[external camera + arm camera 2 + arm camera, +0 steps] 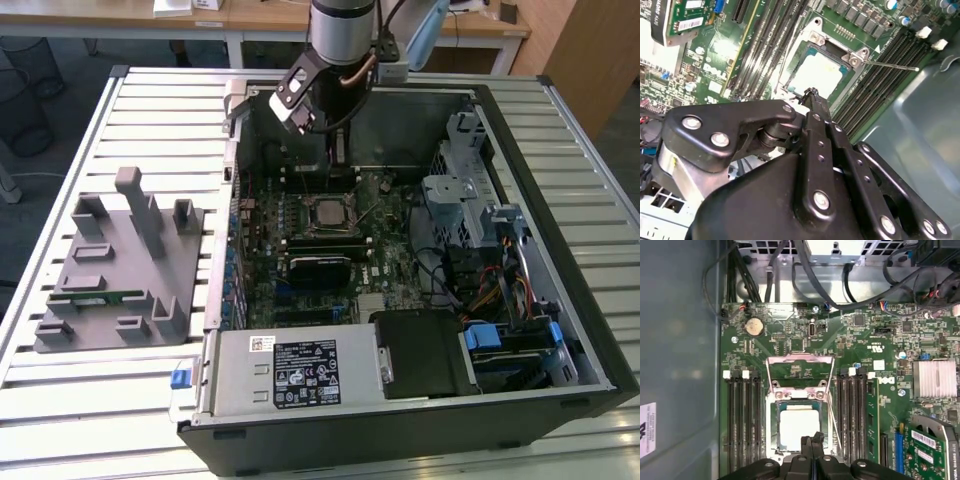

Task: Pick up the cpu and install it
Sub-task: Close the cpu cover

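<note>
The cpu [326, 214] lies flat in the motherboard socket inside the open computer case, its pale silver top facing up. Both wrist views show the cpu [816, 74] [799, 426] seated within the socket frame. The socket's metal retention frame [800, 371] is flipped open and its thin lever [890, 65] stands out to the side. My gripper [338, 158] hangs above the board, just behind the socket in the exterior view. Its black fingertips [811, 93] [811, 442] are pressed together with nothing between them, hovering over the cpu's edge.
A grey plastic fixture [110, 270] holding a green memory stick [100, 297] sits on the slatted table at the exterior view's left. Memory slots [742, 420] flank the socket. The power supply [290, 370], drive cage [420, 352] and cables [480, 280] crowd the case's near side.
</note>
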{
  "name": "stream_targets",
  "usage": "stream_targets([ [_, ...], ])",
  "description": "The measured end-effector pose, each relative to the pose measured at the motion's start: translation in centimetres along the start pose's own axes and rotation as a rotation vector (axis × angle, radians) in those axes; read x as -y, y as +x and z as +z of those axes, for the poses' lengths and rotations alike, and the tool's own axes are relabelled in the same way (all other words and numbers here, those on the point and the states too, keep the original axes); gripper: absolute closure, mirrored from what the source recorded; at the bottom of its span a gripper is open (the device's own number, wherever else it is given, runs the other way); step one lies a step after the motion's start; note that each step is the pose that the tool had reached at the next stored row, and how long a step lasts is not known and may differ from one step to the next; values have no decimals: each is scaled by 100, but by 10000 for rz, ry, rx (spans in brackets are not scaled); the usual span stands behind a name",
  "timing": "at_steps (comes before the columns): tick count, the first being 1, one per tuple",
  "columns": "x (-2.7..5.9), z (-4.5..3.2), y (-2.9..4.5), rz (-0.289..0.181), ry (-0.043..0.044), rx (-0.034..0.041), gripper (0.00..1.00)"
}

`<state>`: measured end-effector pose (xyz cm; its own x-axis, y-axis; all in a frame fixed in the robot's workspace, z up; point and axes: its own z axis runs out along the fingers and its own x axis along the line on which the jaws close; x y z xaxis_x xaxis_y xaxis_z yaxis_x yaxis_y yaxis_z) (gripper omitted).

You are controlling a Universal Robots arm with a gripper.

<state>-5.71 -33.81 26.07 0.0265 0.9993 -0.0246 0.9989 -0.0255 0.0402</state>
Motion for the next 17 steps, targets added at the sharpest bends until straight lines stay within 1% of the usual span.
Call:
stream_targets([
  [2,-36,3,-3,1,2,0,89],
  [6,-201,11,0,0,13,1,89],
  [8,-262,13,1,0,15,2,89],
  [10,-278,4,1,-1,15,4,89],
  [14,-285,-94,-1,0,15,3,89],
  [17,-316,-95,0,-1,13,-1,89],
])
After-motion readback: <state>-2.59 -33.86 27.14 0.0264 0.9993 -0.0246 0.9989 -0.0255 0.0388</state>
